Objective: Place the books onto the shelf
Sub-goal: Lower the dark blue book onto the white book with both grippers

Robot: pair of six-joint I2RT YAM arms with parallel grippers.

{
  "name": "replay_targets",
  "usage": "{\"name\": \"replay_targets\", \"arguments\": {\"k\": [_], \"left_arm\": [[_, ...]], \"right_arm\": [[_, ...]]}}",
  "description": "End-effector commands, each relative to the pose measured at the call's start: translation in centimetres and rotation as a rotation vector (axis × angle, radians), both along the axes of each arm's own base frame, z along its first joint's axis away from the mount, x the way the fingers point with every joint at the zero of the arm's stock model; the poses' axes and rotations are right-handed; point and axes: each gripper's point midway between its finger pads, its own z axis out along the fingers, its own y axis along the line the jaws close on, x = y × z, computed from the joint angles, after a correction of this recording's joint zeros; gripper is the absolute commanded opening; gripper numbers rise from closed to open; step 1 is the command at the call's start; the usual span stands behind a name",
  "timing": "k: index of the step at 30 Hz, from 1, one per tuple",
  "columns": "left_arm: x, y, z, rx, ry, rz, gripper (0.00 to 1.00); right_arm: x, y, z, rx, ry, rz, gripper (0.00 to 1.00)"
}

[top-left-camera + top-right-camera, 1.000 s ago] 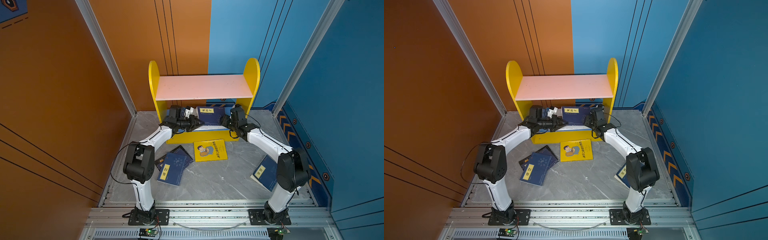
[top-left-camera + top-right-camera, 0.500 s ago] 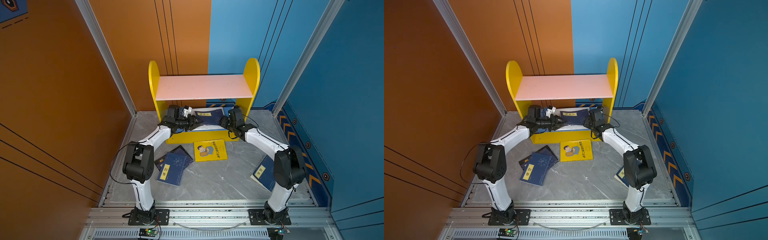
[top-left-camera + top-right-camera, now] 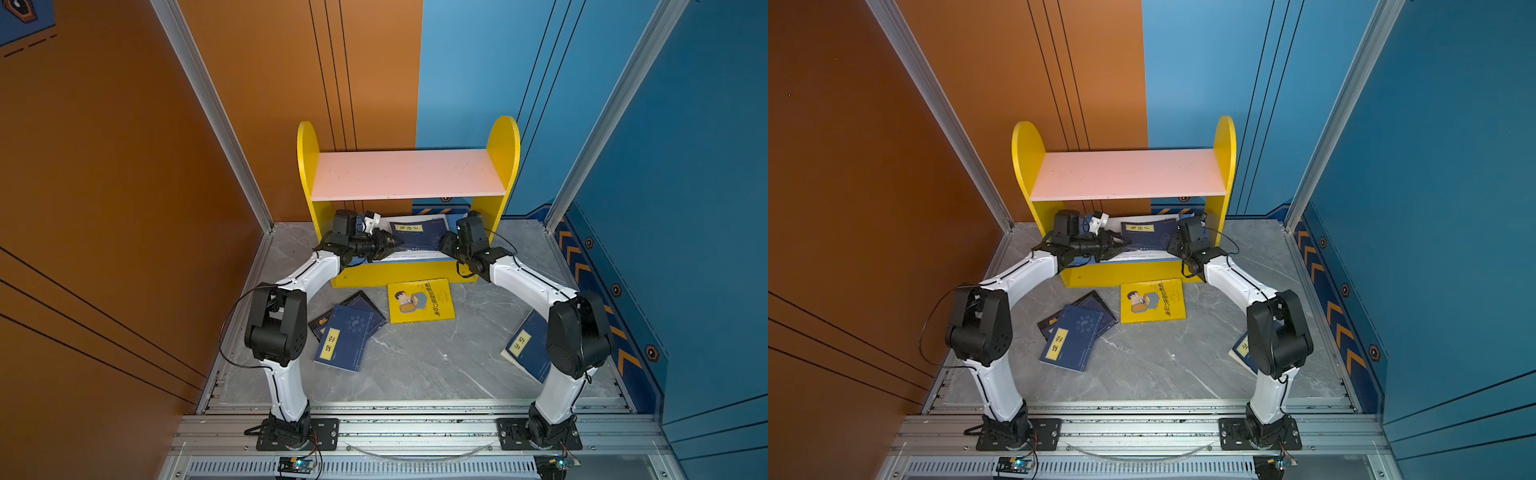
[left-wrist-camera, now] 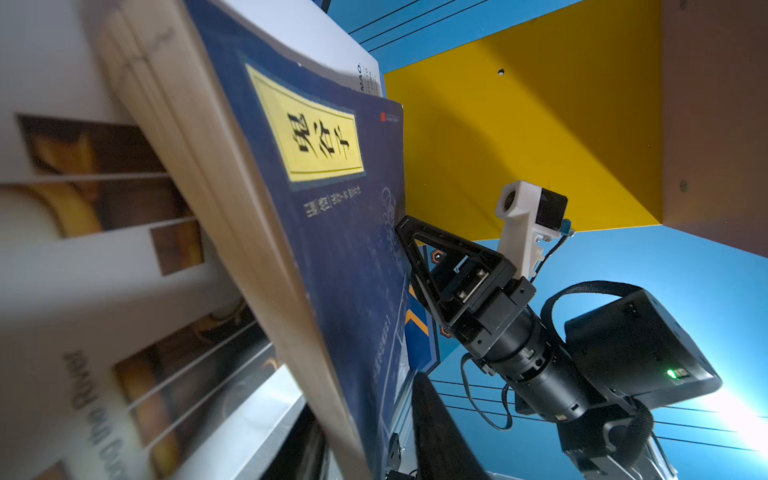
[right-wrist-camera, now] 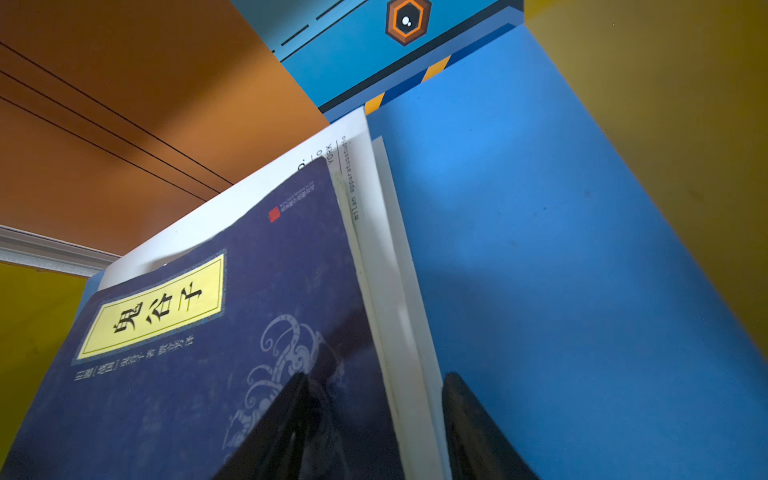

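Clamping the navy book (image 5: 187, 353), the right gripper (image 5: 376, 380) reaches into the shelf (image 3: 503, 143).

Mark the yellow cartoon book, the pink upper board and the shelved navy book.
yellow cartoon book (image 3: 420, 301): in a top view, cover middle.
pink upper board (image 3: 409, 174): in a top view, top face middle.
shelved navy book (image 5: 166, 407): right wrist view, cover below label.

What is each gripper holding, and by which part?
The right gripper clamps the navy book and white book together at their page edge; the left gripper straddles the opposite edge, grip unclear.
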Motion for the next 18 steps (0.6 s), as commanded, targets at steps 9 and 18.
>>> {"name": "replay_targets", "arguments": {"k": [9, 18], "left_arm": [[0.9, 0.6, -0.8, -0.045, 0.003, 0.059, 0.18], [0.4, 0.6, -0.4, -0.038, -0.015, 0.068, 0.10]], "right_arm": [[-0.2, 0.3, -0.7, -0.028, 0.030, 0.006, 0.53], [-0.3, 0.4, 1.0, -0.020, -0.006, 0.020, 0.55]]}}
